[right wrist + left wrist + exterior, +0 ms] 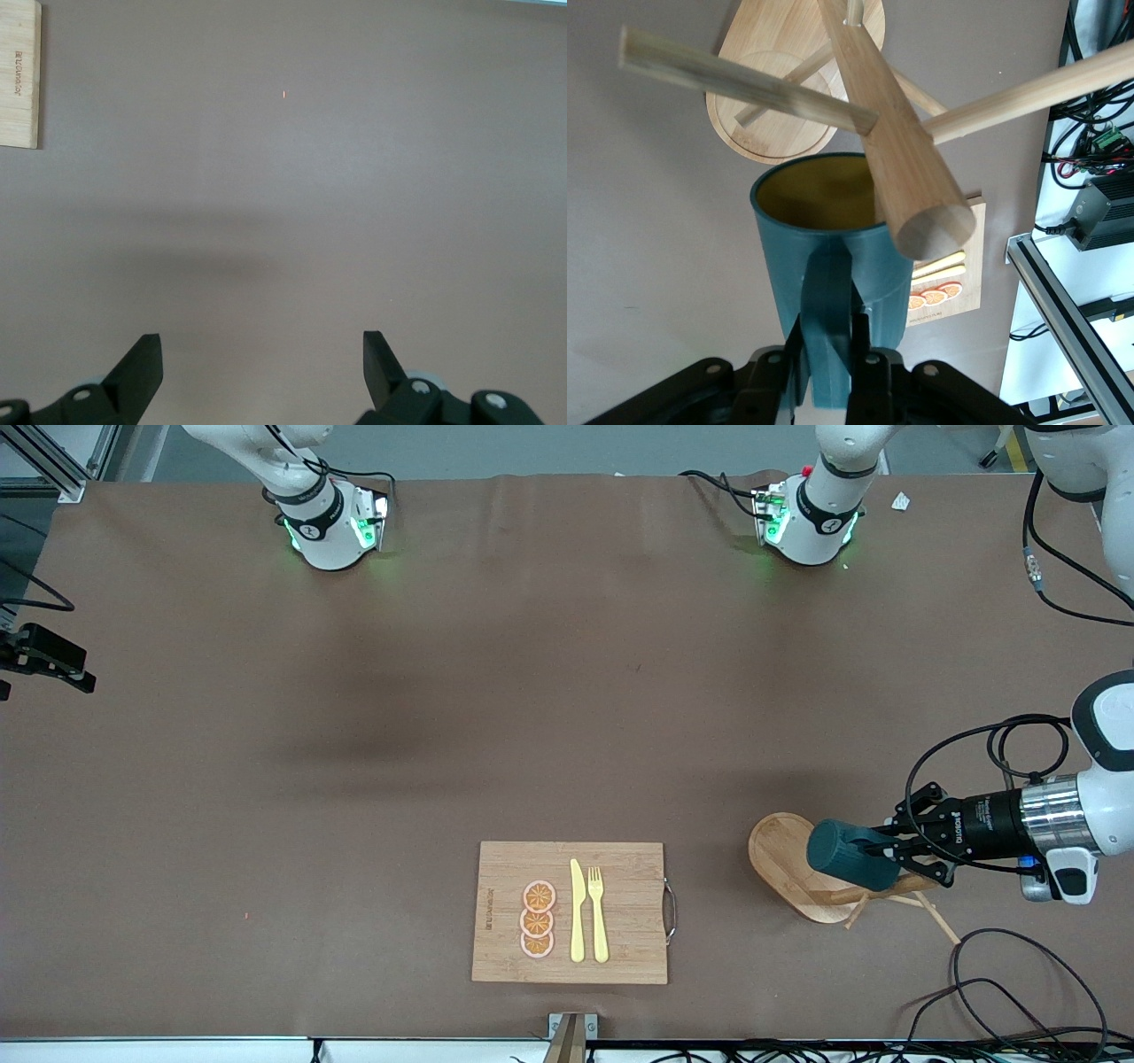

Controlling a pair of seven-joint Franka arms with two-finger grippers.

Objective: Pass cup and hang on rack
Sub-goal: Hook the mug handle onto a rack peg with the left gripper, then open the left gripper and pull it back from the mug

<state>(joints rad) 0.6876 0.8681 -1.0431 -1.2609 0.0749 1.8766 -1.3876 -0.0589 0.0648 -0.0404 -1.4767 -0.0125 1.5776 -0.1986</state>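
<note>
The dark teal cup (pixel 846 855) lies sideways in the air, its handle pinched by my left gripper (pixel 889 853), which is shut on it. It hangs over the light wooden rack (pixel 780 852), whose thin pegs (pixel 939 919) stick out just below the gripper. In the left wrist view the cup (pixel 833 248) shows its brownish-gold inside, the fingers (pixel 862 341) clamp the handle, and the rack's thick post (pixel 908 168) crosses just over the cup's rim. My right gripper (pixel 262 354) is open and empty, high over bare table; its fingers show at the left edge of the front view.
A bamboo cutting board (pixel 570 912) with a yellow knife, a fork and three orange slices lies near the front edge, mid-table; its corner shows in the right wrist view (pixel 19 75). Loose black cables (pixel 1001 992) lie close to the rack at the left arm's end.
</note>
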